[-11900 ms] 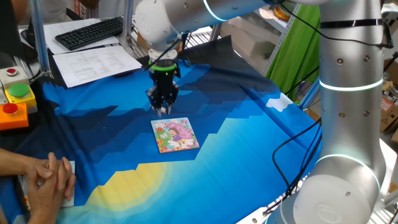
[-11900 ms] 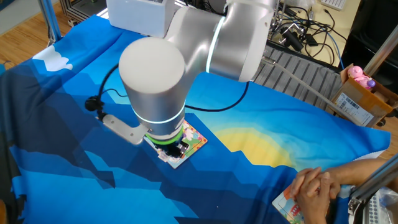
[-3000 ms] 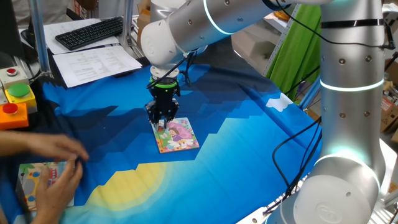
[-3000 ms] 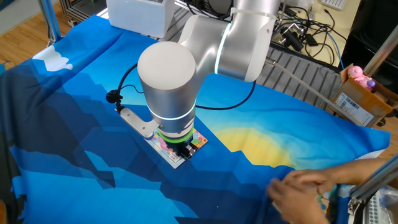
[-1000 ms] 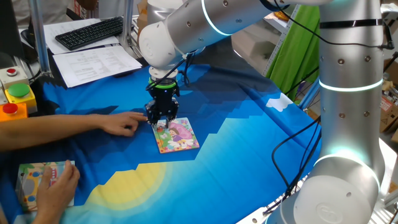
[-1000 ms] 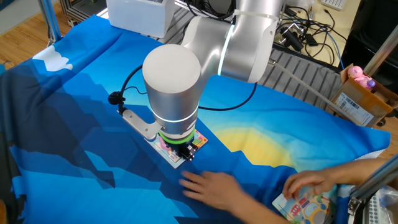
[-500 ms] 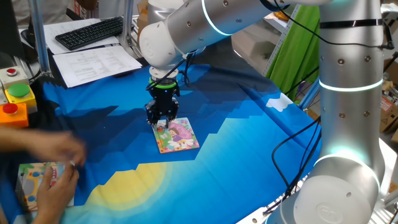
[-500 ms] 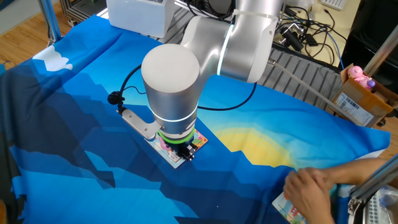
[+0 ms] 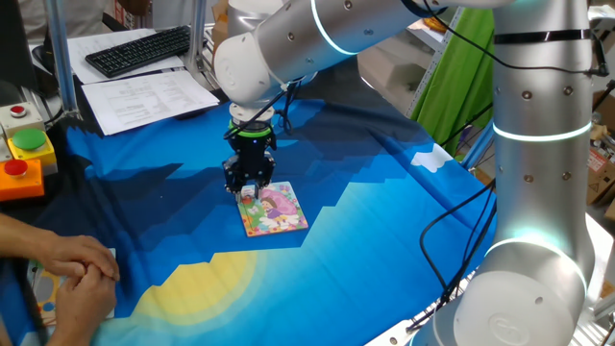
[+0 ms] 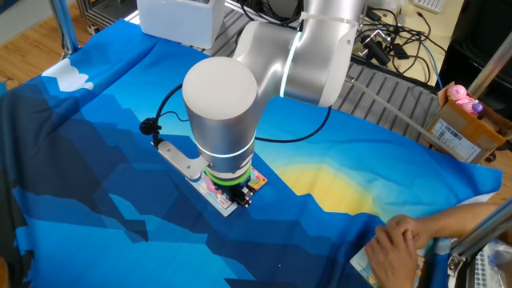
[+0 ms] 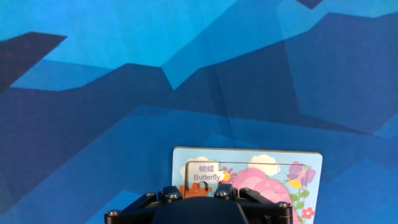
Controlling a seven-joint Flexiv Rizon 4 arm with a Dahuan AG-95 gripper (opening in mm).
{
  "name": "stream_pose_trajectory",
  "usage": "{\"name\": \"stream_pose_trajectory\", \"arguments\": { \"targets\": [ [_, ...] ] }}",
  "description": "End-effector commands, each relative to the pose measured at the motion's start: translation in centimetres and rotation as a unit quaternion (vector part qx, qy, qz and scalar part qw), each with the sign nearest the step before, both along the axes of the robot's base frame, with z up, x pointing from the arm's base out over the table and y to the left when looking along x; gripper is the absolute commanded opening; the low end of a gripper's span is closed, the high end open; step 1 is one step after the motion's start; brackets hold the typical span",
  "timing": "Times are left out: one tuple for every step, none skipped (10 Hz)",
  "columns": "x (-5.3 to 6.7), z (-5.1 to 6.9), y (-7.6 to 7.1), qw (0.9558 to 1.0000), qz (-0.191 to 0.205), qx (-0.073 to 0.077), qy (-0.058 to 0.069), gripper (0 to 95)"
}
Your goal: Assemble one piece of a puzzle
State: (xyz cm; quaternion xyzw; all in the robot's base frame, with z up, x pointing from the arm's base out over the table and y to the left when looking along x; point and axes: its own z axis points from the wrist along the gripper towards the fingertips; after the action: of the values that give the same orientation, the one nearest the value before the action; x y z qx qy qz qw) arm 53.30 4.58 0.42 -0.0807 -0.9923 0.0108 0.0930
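A table draped in a blue cloth [image 9: 384, 221] printed with jagged darker blue bands and a pale yellow patch carries a small square pink-and-green cartoon puzzle [image 9: 272, 209] lying flat near its middle. At the near corner, a pale picture board [image 10: 370, 264] lies under a person's folded hands [image 9: 75, 272].

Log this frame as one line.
phase: placing | tool: low at puzzle far corner | jaws: cannot tell | piece: not visible
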Motion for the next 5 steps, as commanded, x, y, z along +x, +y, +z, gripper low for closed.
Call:
{"name": "stream_pose_trajectory", "arguments": {
  "targets": [
    [-0.04, 0.02, 0.04, 1.0000, 0.000, -0.001, -0.001, 38.0],
    [-0.04, 0.00, 0.04, 1.0000, 0.000, -0.001, -0.001, 38.0],
    [-0.04, -0.01, 0.05, 1.0000, 0.000, 0.000, -0.001, 38.0],
    [-0.01, -0.10, 0.11, 1.0000, 0.000, 0.000, -0.002, 38.0],
    [0.00, -0.17, 0.14, 1.0000, 0.001, 0.000, -0.002, 38.0]
  ]
}}
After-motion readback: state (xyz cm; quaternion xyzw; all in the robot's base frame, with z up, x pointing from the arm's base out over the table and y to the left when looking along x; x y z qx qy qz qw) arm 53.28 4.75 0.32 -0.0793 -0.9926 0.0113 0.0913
